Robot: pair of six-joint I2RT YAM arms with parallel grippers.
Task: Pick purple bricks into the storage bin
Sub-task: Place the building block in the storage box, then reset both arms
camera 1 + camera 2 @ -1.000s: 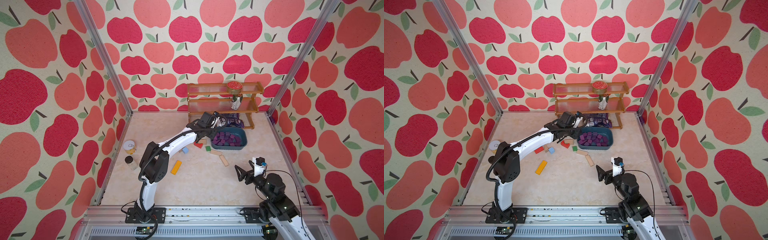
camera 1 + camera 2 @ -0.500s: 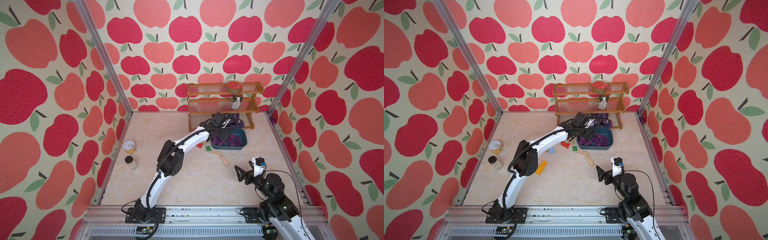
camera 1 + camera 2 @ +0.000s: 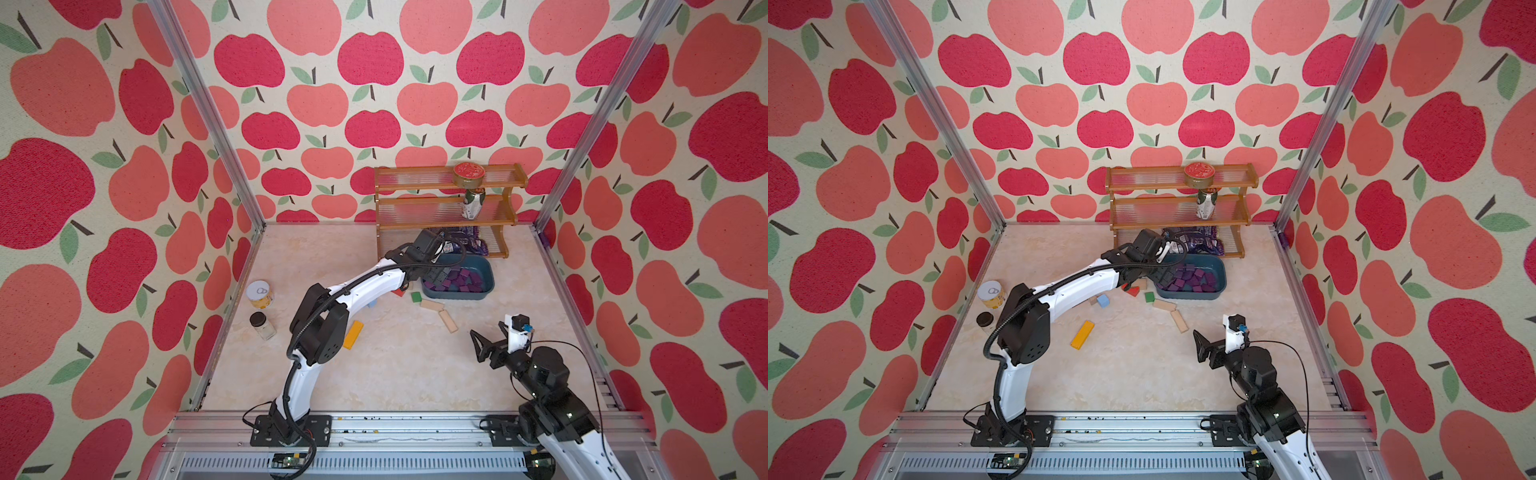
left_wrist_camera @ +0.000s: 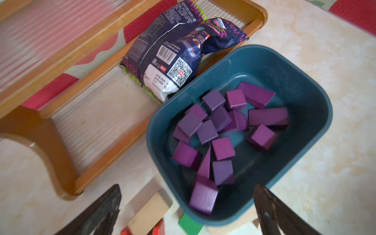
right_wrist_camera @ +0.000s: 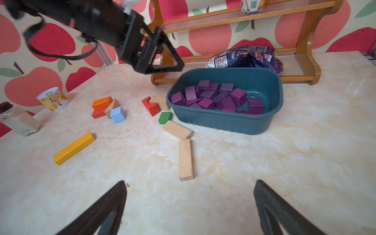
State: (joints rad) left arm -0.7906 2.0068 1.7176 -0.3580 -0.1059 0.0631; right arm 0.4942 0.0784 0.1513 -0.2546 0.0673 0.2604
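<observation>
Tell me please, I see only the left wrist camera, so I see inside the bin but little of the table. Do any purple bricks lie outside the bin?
Observer: I see none. In the right wrist view the purple bricks all lie inside the bin.
Operator: What else lies out there?
Observer: Other colours only. For example, a yellow block lies nearer the front than the bin, on the left arm's side.
Operator: Is the right arm busy?
Observer: No. The right fingers are open and empty, near the front edge of the table, well apart from the bin.
</observation>
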